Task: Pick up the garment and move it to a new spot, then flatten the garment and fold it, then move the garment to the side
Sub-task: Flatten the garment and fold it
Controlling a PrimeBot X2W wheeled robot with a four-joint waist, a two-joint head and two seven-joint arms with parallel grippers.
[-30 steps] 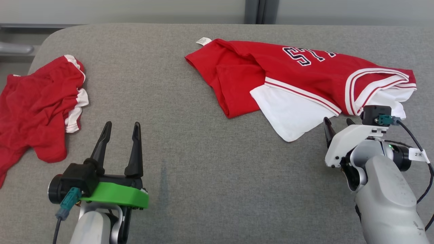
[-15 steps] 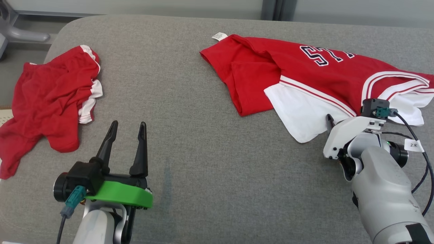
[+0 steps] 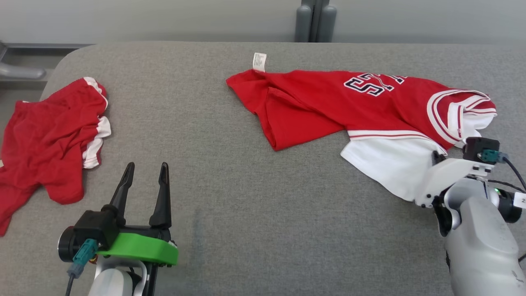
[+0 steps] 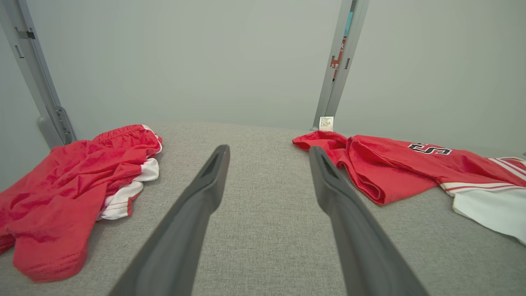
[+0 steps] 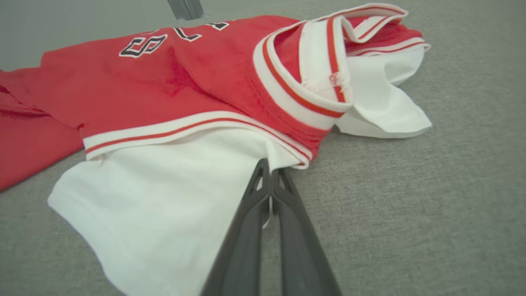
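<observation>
Left tool [image 3: 147, 165]: near edge of surface [image 3: 246, 222], fingers spread, holding nothing. Right tool [image 5: 270, 174]: near right, fingers pressed together, pinching the sleeve [image 5: 164, 197] hem just below the striped band. Shorts [image 3: 49, 131]: left, bunched, well apart from the jersey. Jersey [image 3: 328, 102]: right of centre, crumpled, red over white. Judged light, limp and likely to drape and trail, so best taken at hems or shoulders. Label [image 3: 259, 61]: at jersey's far corner.
</observation>
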